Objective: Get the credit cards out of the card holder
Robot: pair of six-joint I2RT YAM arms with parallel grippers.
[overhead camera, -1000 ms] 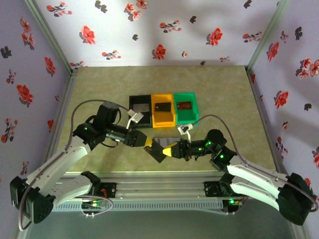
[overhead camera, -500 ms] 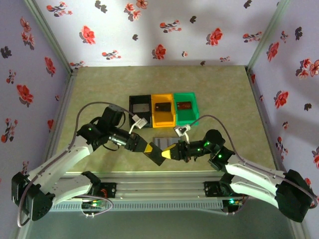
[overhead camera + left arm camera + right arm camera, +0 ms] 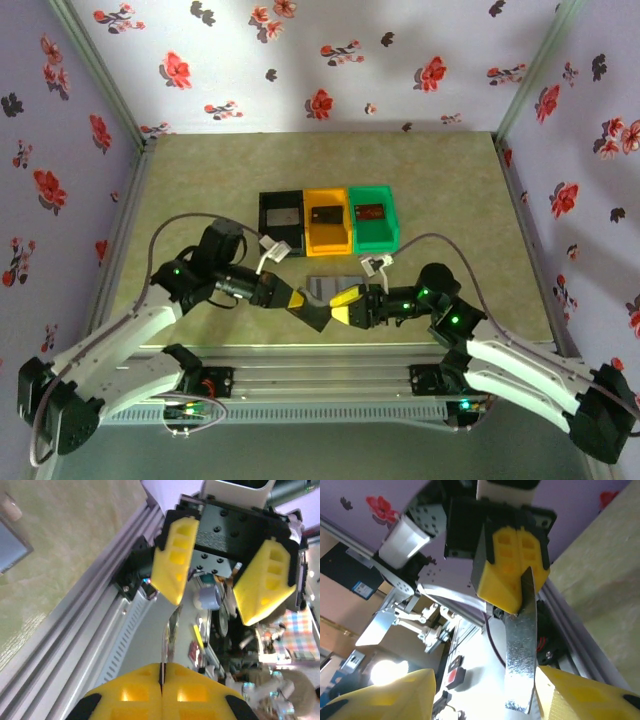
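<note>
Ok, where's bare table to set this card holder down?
Bare table lies beyond the bins, left of the black bin and right of the green bin. It's crowded in front of the orange bin, where left gripper and right gripper meet at the card holder.

Three bins are sitting in a row at the middle of the table [image 3: 450, 200] — left bin [image 3: 263, 205], middle bin [image 3: 328, 243], right bin [image 3: 375, 240] — each holding one of the credit cards [image 3: 370, 212]. Just before them a grey thing [image 3: 330, 285] is lying flat. Nearer still, the left gripper [image 3: 303, 302] and right gripper [image 3: 338, 305] are meeting tip to tip, the card [image 3: 520, 655] holder sitting pinched in the left one's tips, between the right one's spread fingers.
</note>
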